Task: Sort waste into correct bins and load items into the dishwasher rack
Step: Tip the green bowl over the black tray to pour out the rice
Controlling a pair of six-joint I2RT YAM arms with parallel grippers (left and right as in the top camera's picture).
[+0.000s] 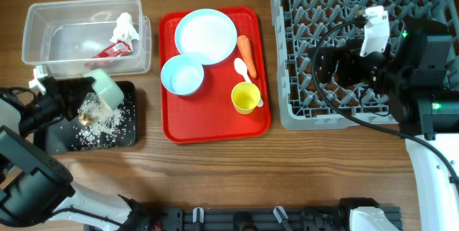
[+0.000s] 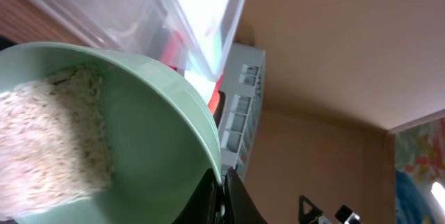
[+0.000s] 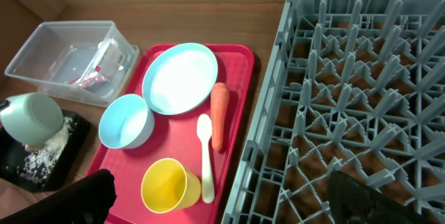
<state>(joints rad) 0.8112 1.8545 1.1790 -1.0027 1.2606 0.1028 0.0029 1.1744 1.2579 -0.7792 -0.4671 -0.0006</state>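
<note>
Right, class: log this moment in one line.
left gripper: shut on pale green bowl, tipped | rice: on black tray | right gripper: open over dishwasher rack

2 bowls, 1 plate, 1 cup, 1 spoon, 1 carrot — 2 bins — 1 rack.

Red serving tray: flat on the wood tabletop, just off overhead centre toward 11 o'clock. Long side runs 12 to 6, with rounded corners and a low raised rim. Tabletop grain runs 9 to 3. Black rail with white clips along the 6 o'clock edge. Left wrist view: plain tan panel filling 12 to 3, colourful patterned patch at 4 o'clock, too blurred to identify.
</note>
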